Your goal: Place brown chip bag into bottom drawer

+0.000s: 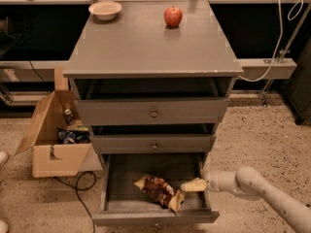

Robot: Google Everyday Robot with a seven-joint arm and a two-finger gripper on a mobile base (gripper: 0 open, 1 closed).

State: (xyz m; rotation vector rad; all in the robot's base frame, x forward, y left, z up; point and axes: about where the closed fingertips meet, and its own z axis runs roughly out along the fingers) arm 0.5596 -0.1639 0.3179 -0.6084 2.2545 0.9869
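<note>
The brown chip bag (pixel 156 190) lies on the floor of the bottom drawer (pixel 112 178), with its dark middle toward the left and a pale yellow end (pixel 176 201) near the drawer's front right. The bottom drawer is pulled out; the two grey drawers above it are pushed in. My gripper (pixel 193 185) is low inside the drawer's right side, just right of the bag and close to its upper right edge. I cannot tell whether it touches the bag. My pale arm (pixel 252 186) reaches in from the lower right.
A red apple (pixel 173 16) and a small bowl (pixel 105 9) stand on the cabinet top (pixel 146 47). An open cardboard box (pixel 53 135) with items sits on the floor to the left, with a black cable (pixel 80 188) beside it. A white cable hangs at the right.
</note>
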